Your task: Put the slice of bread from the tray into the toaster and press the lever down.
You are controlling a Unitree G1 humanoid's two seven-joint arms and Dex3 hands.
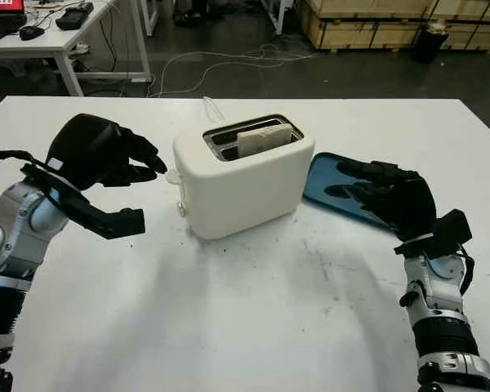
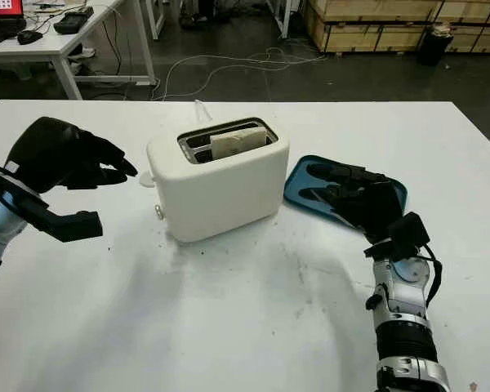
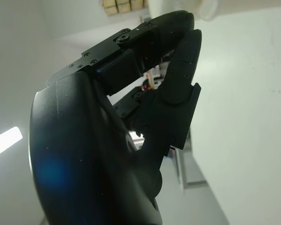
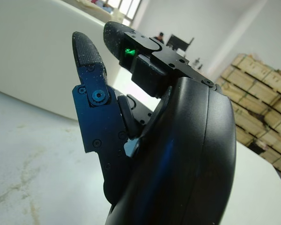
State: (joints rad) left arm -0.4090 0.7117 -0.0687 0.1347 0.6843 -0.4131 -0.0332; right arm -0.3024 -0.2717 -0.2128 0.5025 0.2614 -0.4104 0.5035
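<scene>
A: How do the fingers [image 1: 144,162] of the left hand [image 1: 98,153] stand?
B: Clenched together and holding nothing, tips pointing at the lever [image 1: 173,175] on the near-left end of the toaster [image 1: 243,178], just short of it; I cannot tell if they touch

A: And the right hand [image 1: 389,196]?
B: Released, holding nothing, hovering over the near part of the blue tray [image 1: 327,181], which lies on the counter [image 1: 253,302] just right of the toaster

A: Where is the slice of bread [image 1: 264,138]?
B: Upright in the toaster's nearer slot, its top edge poking above the rim

A: Anything further out?
B: A white cord [image 1: 213,109] runs off behind the toaster, and a desk [image 1: 53,41] stands across the floor at the far left
</scene>
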